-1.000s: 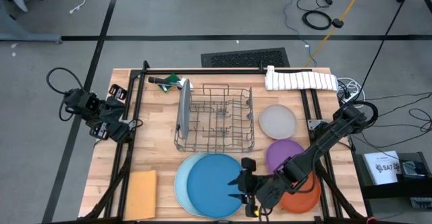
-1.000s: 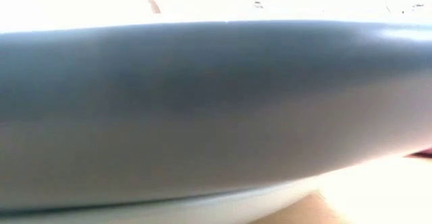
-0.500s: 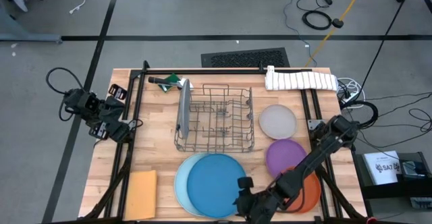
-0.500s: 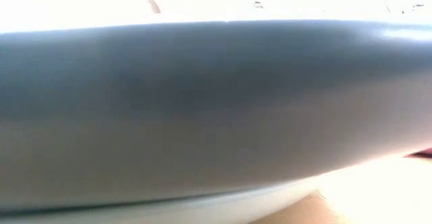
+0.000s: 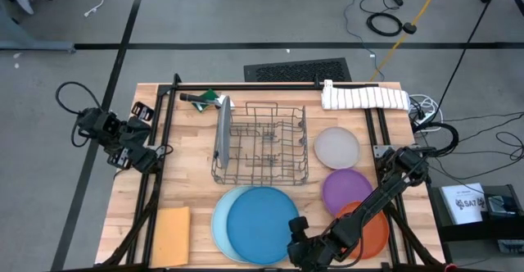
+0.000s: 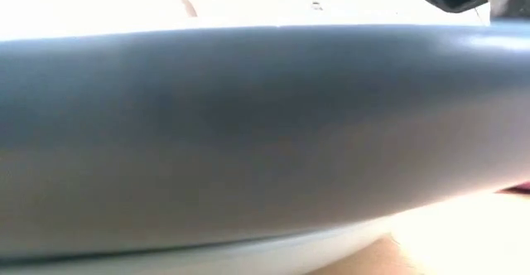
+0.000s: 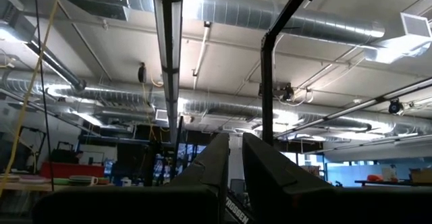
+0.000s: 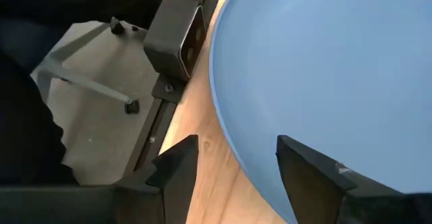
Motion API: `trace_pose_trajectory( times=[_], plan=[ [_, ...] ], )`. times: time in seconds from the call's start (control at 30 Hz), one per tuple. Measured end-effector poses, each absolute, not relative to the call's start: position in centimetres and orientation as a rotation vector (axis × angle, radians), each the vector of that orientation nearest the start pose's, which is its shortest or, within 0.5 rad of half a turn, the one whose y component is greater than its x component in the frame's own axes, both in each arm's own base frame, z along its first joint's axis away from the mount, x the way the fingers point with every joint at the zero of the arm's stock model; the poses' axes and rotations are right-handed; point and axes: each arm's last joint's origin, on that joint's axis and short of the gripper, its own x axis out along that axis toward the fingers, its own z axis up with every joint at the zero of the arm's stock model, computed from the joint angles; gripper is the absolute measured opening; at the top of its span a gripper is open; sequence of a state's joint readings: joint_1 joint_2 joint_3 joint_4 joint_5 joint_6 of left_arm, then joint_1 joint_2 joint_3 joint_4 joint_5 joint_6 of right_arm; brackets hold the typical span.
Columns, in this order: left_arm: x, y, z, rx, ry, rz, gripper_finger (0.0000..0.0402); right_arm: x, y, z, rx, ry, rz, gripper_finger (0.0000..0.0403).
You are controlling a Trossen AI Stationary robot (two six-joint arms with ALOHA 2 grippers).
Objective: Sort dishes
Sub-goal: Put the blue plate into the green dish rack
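Observation:
The bright blue plate (image 5: 260, 224) lies on the pale teal plate (image 5: 218, 223) at the near middle of the table. My right gripper (image 5: 295, 241) is open and low at the blue plate's near right rim (image 8: 226, 136). One finger (image 8: 177, 164) is over bare table and the other (image 8: 312, 173) over the plate. A grey-blue plate (image 5: 222, 130) stands on edge in the wire rack (image 5: 264, 145). Light grey (image 5: 337, 147), purple (image 5: 345, 190) and orange (image 5: 375, 233) plates lie flat on the right. My left gripper (image 7: 236, 137) is shut, held up off the table's left edge.
A tan square sheet (image 5: 170, 235) lies at the near left corner. A rolled white towel (image 5: 364, 97) and a black-handled brush (image 5: 205, 100) lie along the far edge. The plate rim (image 6: 248, 134) fills the low view. A black box (image 8: 174, 34) is fixed at the table's near edge.
My right gripper has come down and toward the table's near edge, rolling as it went. It now sits low at the blue plate's near right rim. The plates have stayed where they were.

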State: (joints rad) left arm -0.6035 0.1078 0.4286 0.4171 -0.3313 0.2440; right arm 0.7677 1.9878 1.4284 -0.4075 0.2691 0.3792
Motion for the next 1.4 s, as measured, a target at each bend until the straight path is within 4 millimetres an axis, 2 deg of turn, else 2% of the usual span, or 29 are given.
trace_pose_trajectory(
  times=[0.47, 0.8, 1.17, 1.27, 1.4],
  plan=[
    [4.0, -1.6, 33.0, -0.093, -0.680, -0.176, 0.0045, 30.6, 28.2, 18.3, -0.345, 0.923, 0.324, 0.0186],
    [4.0, -1.6, 33.0, -0.089, -0.678, -0.175, 0.0045, 30.5, 28.0, 17.8, -0.419, 0.946, 0.340, 0.0185],
    [4.0, -1.6, 32.9, -0.075, -0.676, -0.159, 0.0045, 30.9, 28.3, 15.6, -0.493, 0.965, 0.309, 0.0184],
    [4.0, -1.6, 32.9, -0.074, -0.675, -0.158, 0.0045, 30.9, 28.3, 15.4, -0.513, 0.962, 0.303, 0.0172],
    [4.0, -1.6, 32.9, -0.074, -0.674, -0.155, 0.0045, 31.0, 28.3, 15.5, -0.520, 0.950, 0.314, 0.0134]
  ],
)
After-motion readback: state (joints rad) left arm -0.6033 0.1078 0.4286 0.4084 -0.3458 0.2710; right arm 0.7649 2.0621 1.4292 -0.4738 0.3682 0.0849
